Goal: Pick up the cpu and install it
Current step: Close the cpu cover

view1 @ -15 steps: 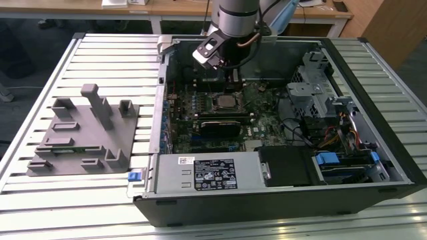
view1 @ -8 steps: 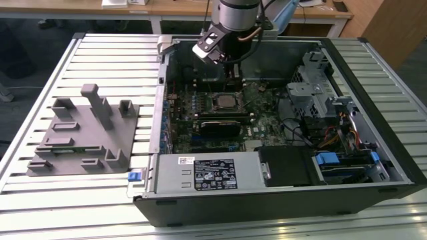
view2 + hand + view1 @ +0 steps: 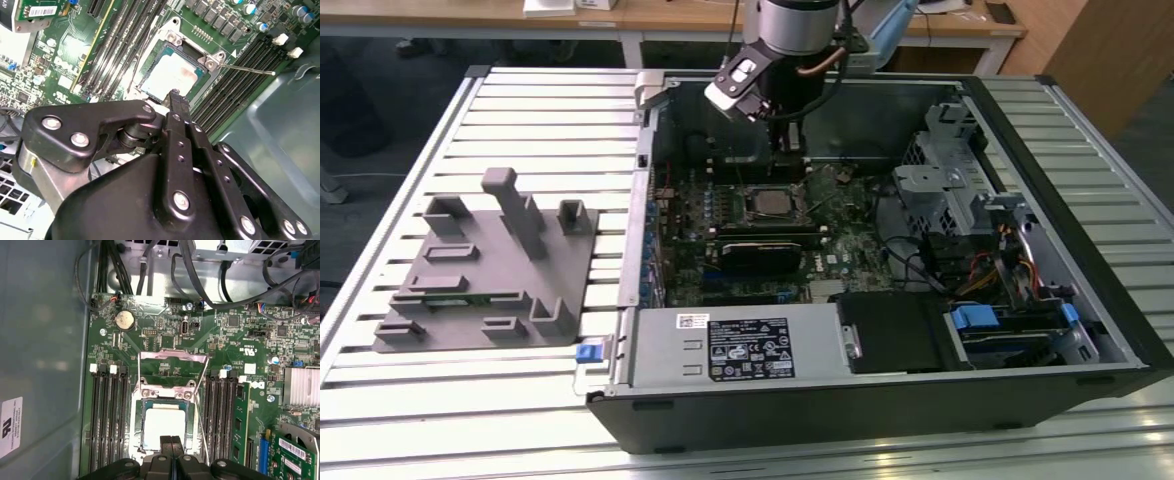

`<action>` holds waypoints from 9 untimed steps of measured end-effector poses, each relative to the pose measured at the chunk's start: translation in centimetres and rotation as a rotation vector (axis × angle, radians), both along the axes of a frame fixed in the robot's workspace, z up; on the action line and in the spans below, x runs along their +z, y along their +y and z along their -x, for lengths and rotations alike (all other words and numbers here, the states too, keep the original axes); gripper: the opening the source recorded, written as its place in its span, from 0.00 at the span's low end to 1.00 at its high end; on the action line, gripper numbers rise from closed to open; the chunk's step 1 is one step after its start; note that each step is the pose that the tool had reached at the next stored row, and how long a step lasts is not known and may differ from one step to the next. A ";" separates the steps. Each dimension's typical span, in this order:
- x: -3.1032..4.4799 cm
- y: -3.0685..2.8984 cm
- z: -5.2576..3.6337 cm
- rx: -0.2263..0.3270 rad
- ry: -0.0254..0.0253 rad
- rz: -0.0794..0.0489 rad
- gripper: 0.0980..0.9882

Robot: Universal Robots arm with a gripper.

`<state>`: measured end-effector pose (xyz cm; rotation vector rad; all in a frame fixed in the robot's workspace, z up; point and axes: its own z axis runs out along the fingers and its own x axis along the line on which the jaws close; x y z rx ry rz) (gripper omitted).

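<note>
A robotics lab is indicated here: a slatted aluminium worktable (image 3: 520, 110) is seen, an opened computer case (image 3: 854, 415) is laid on it with its motherboard (image 3: 150, 330) exposed, a grey fixture plate (image 3: 487, 270) is set beside it, a robot arm (image 3: 794, 25) is poised above, and wooden desks (image 3: 680, 18) are lined up behind.

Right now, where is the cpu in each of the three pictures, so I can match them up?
Exterior view: the cpu sits mid-way inside the open computer case, just below the claw in the picture.
Second wrist view: the cpu lies just past the claw.
First wrist view: the cpu lies between the memory slots, just past the claw.
Shared landmark: the metal socket frame around it.
</note>
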<state>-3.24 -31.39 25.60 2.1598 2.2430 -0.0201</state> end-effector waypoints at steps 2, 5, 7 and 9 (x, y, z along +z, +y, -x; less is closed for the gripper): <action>0.00 -0.25 0.00 0.000 0.0001 0.000 0.01; 0.00 -0.73 0.00 0.000 0.0000 0.000 0.01; 0.05 -0.79 -0.08 0.000 0.0002 0.000 0.01; 0.43 -0.79 -0.09 0.000 0.0001 0.000 0.01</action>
